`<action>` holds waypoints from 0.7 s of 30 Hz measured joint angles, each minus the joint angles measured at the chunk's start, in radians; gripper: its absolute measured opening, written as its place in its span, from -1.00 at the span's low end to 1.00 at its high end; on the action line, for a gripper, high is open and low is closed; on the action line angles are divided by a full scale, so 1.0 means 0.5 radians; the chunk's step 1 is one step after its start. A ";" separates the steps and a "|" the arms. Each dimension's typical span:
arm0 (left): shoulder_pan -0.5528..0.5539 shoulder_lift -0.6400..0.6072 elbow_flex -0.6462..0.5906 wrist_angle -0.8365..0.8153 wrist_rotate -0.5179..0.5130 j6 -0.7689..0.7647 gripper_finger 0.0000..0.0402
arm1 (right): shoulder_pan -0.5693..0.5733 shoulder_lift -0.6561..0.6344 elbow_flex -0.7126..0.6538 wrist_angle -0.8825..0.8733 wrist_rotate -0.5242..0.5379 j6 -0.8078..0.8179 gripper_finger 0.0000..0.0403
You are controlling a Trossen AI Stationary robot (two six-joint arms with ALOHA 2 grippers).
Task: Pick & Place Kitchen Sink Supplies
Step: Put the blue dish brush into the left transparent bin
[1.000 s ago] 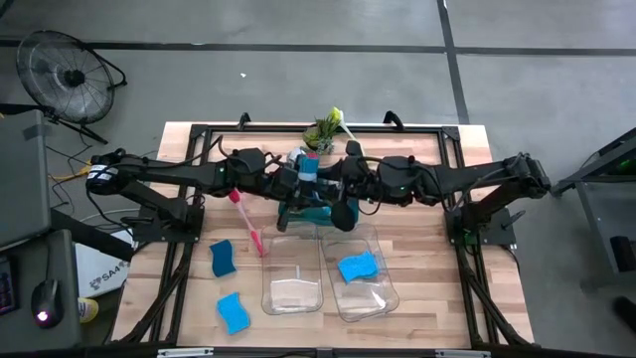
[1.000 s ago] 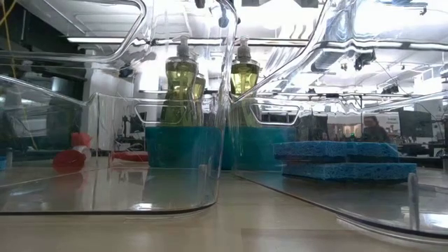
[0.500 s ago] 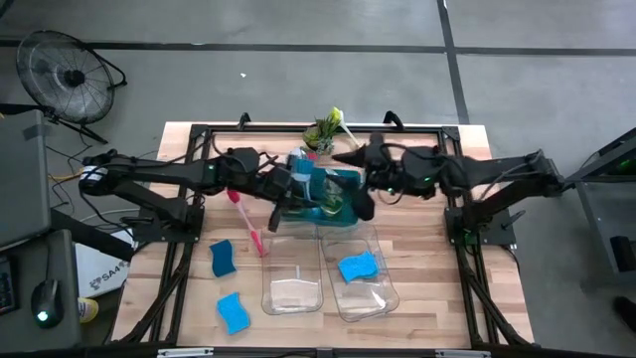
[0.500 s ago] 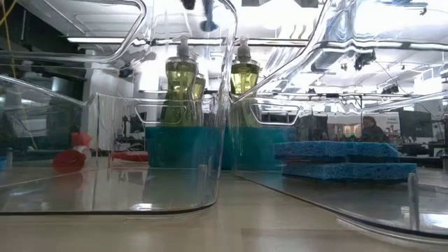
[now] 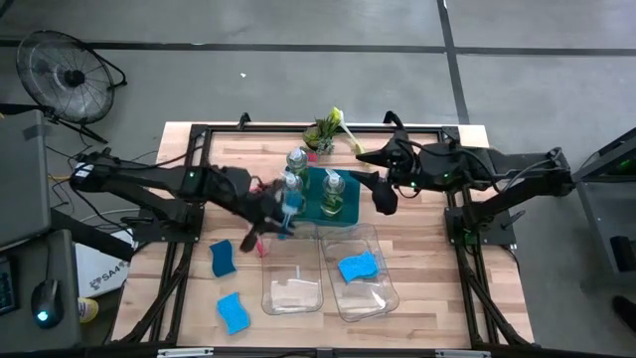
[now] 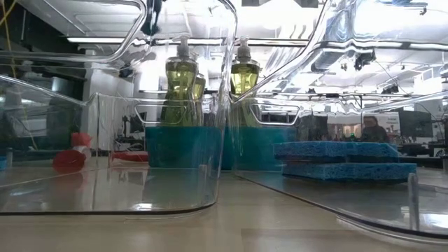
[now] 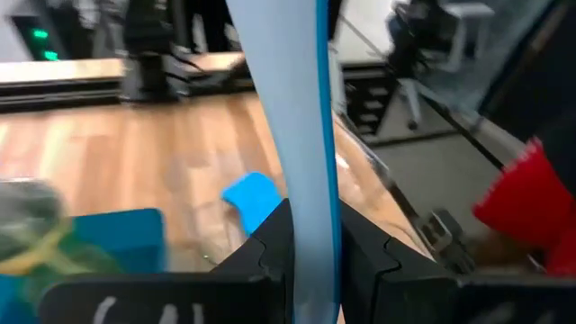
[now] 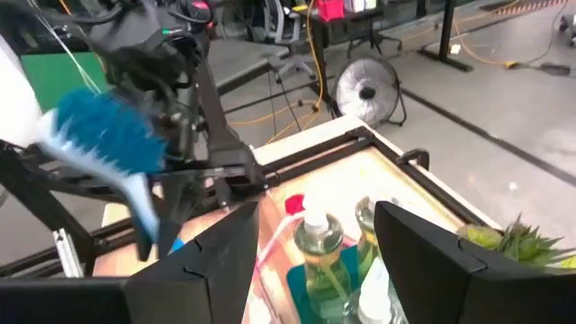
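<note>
Partly done: two sponges (image 5: pixel 357 267) binned, left jaws (image 7: pixel 304 236) clamped on blue brush (image 7: pixel 292 135) above the bench (image 5: pixel 417 288) beside the bottles (image 5: pixel 331 194), right jaws (image 5: pixel 384 199) open and empty, two sponges (image 5: pixel 222 258) and red brush (image 5: pixel 246 224) left.

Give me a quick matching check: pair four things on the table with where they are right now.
Things:
1. blue dish brush
2. red-pink dish brush
3. soap bottles
4. blue sponge

Places:
A. inside the right-hand clear bin
B. standing in the teal tray
C. clamped in the left gripper
D. lying on the table beside the left-hand clear bin

Pairs: 1-C, 2-D, 3-B, 4-A
</note>
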 joint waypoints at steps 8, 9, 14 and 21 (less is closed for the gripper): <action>-0.252 0.034 -0.004 -0.307 -0.137 -0.051 -0.78 | 0.022 0.001 0.000 -0.041 -0.043 0.054 0.07; -0.272 0.046 -0.003 -0.304 -0.179 -0.027 -0.78 | 0.030 0.001 0.000 -0.042 -0.039 0.054 0.07; -0.321 0.123 -0.001 -0.310 -0.292 0.317 -0.78 | 0.063 0.003 0.000 -0.054 -0.037 0.049 0.08; -0.317 0.278 -0.001 -0.484 -0.303 0.741 -0.78 | 0.070 0.003 0.000 -0.081 -0.038 0.065 0.08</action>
